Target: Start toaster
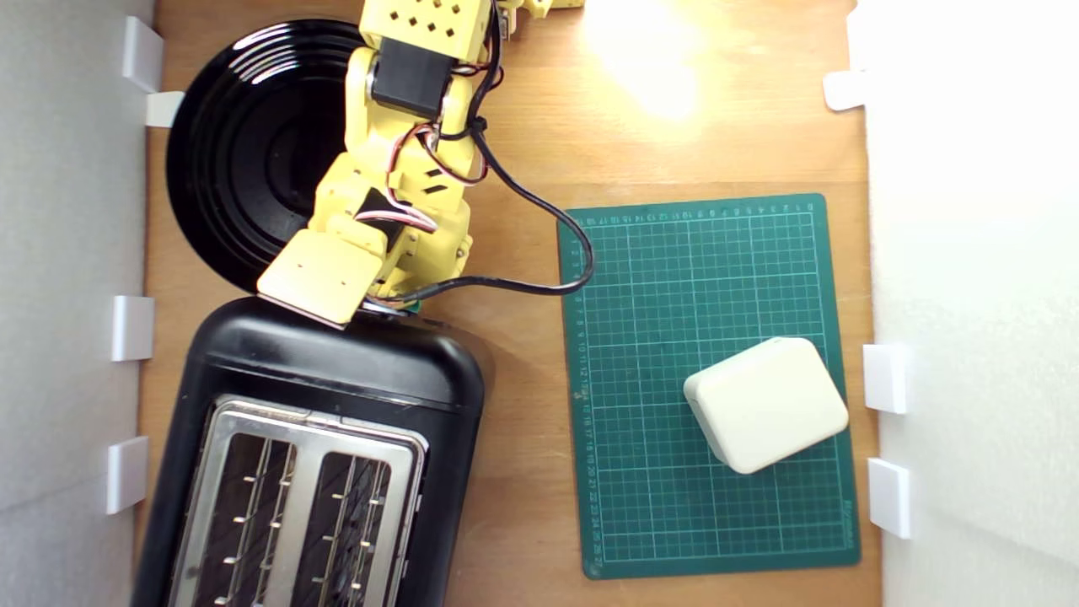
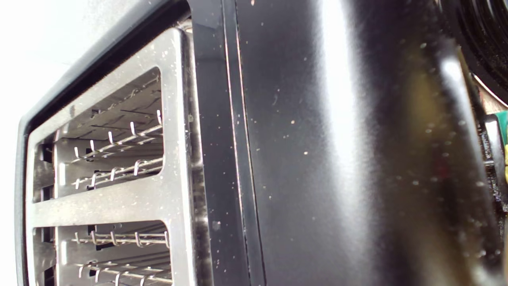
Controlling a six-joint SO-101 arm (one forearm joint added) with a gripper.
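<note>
I have the yellow arm's gripper (image 1: 396, 310) down at the end of the glossy black two-slot toaster (image 1: 337, 371), low on the exterior view's left; its jaws are hidden, so I cannot tell their opening. Next, I judge, press the teal lever (image 2: 502, 128) down

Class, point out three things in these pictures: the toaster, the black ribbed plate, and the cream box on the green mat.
toaster (image 1: 337, 362): exterior view, on its glossy black top end.
black ribbed plate (image 1: 253, 143): exterior view, on its ribbed inner surface.
cream box (image 1: 767, 405): exterior view, on its top face.
</note>
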